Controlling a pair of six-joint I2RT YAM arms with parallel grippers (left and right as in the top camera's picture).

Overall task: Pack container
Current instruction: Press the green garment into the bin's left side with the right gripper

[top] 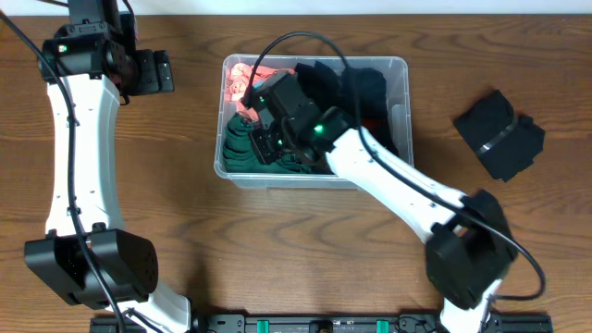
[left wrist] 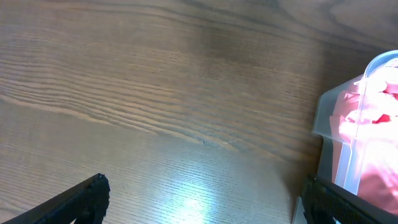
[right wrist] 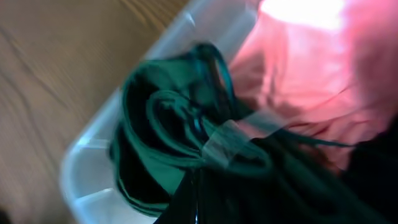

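Green bundle (right wrist: 168, 143) sits right under the right arm (top: 388, 176)'s jaws, at the container (top: 400, 67)'s left end; can't tell their grip. Left arm (top: 79, 139)'s jaws are spread.

The container (top: 400, 67) sits in the middle of the bench (top: 185, 203). Inside, a rolled cloth (top: 236, 148) fills the near-left corner, with a crumpled cloth (top: 237, 83) behind it and the right gripper (top: 266, 129) over both. A folded bundle (top: 499, 137) lies on the bench, well apart to the right.

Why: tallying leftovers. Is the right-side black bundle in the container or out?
Out: the black bundle lies on the table beside the container.
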